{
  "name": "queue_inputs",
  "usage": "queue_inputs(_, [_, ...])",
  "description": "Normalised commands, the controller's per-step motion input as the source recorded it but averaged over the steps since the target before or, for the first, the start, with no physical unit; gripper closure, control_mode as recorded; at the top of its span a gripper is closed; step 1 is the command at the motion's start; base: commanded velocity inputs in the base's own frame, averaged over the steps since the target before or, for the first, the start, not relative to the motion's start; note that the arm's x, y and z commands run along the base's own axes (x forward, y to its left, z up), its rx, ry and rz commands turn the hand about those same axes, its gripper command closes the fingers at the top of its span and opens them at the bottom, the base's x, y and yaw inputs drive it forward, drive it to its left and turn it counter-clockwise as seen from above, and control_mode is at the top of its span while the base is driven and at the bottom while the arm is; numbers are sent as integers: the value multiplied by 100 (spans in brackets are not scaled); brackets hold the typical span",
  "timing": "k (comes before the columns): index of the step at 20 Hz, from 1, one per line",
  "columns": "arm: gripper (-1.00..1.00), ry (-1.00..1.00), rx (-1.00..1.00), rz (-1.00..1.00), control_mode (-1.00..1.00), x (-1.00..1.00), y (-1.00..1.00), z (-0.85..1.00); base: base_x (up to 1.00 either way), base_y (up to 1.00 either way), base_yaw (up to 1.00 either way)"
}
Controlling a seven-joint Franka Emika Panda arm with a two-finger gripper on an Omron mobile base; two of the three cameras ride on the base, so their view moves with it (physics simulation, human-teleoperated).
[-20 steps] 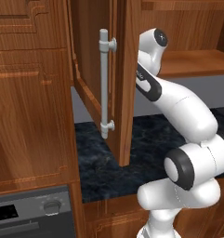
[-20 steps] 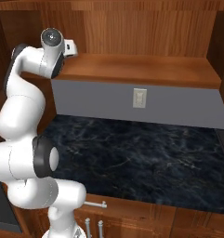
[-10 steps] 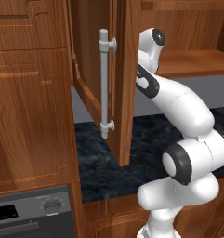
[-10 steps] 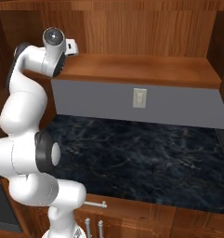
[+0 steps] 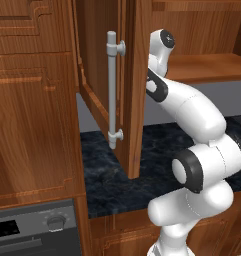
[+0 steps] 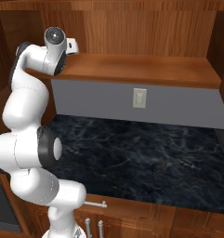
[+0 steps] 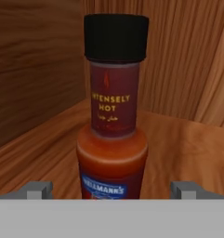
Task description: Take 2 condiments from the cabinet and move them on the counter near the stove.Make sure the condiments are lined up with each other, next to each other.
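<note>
The dark red sauce bottle (image 7: 112, 139) with its black cap stands upright on the cabinet's wooden shelf (image 7: 187, 148), close in front of the hand. My gripper (image 7: 112, 190) is open. Its fingertips (image 7: 39, 190) show wide apart, one on each side of the bottle's lower body, with gaps between them and the bottle. In the left base view the arm (image 5: 187, 110) reaches in behind the open cabinet door (image 5: 134, 75). In the right base view the hand (image 6: 72, 45) points into the cabinet's left end. The yellow squeeze bottle is out of view.
The door's long grey bar handle (image 5: 112, 90) hangs just left of the arm. The dark marbled counter (image 6: 141, 158) lies below the cabinet shelf (image 6: 146, 69), with a wall socket (image 6: 140, 97) behind it. A grey appliance front (image 5: 32, 230) sits at the lower left.
The arm's upper joints have shifted slightly; the hand stays at the left end of the cabinet shelf.
</note>
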Motion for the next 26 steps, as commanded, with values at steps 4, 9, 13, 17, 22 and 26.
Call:
queue_inputs(4, [-100, 0, 0, 0, -100, 12, 0, 0, 0, 0, 0])
queue_inputs(9, [-100, 0, 0, 0, -100, 15, 0, 0, 0, 0, 0])
queue_inputs(13, [-100, 0, 0, 0, -100, 16, 0, 0, 0, 0, 0])
queue_inputs(17, [-100, 0, 0, 0, -100, 13, 0, 0, 0, 0, 0])
queue_inputs(22, [-100, 0, 0, 0, -100, 9, 0, 0, 0, 0, 0])
queue_inputs(26, [100, 0, 0, 0, -100, 1, 0, 0, 0, 0, 0])
